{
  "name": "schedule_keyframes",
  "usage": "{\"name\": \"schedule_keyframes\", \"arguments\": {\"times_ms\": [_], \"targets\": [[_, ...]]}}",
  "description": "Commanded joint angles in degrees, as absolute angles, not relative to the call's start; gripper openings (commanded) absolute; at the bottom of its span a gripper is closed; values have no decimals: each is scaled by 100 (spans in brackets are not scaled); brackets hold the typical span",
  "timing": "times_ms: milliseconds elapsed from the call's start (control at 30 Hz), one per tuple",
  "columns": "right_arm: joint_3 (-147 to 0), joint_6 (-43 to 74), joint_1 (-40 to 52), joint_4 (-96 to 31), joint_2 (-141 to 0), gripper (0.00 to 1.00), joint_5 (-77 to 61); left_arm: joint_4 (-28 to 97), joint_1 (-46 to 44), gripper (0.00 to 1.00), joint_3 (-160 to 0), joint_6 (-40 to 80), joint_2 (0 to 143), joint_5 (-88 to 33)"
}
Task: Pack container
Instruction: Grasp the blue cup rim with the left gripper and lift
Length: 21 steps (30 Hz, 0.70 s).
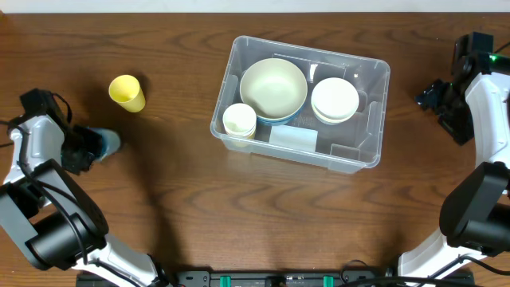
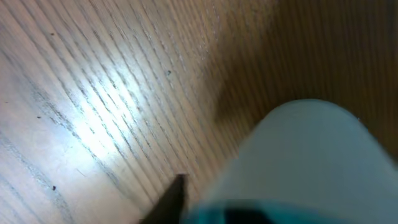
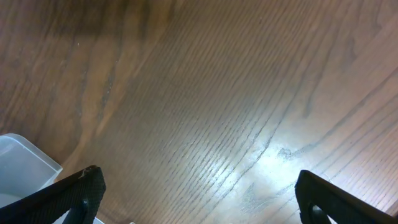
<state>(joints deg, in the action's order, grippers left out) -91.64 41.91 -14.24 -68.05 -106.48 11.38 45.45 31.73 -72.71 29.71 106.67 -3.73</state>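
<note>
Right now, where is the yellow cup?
In the overhead view the yellow cup stands left of the container, outside it, just beyond the pale blue cup at the left gripper.

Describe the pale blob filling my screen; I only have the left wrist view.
Observer: It is a light blue cup, right at the tip of the left gripper, on the left side of the table.
Operator: List what sits in the container.
Observer: The container holds a large pale green bowl, stacked white bowls and a cream cup.
Operator: Report anything else left on the table.
Observer: A yellow cup lies on its side, just beyond the blue one.
</note>
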Motion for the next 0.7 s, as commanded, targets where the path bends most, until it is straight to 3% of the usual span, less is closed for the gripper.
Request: {"name": "schedule_keyframes", "arguments": {"times_ms": [0,300,667], "targets": [[-9148,4281,-1463,-6810,-10578,99,1197,4539,3192,6,-7365,2926,10680,-351],[-9148,4281,-1463,-6810,-10578,99,1197,4641,3192,6,-7430,2921,9867,-639],[-9148,4281,-1463,-6810,-10578,99,1197,4386,2707,6,-7450,2158,6410,-1719]]}}
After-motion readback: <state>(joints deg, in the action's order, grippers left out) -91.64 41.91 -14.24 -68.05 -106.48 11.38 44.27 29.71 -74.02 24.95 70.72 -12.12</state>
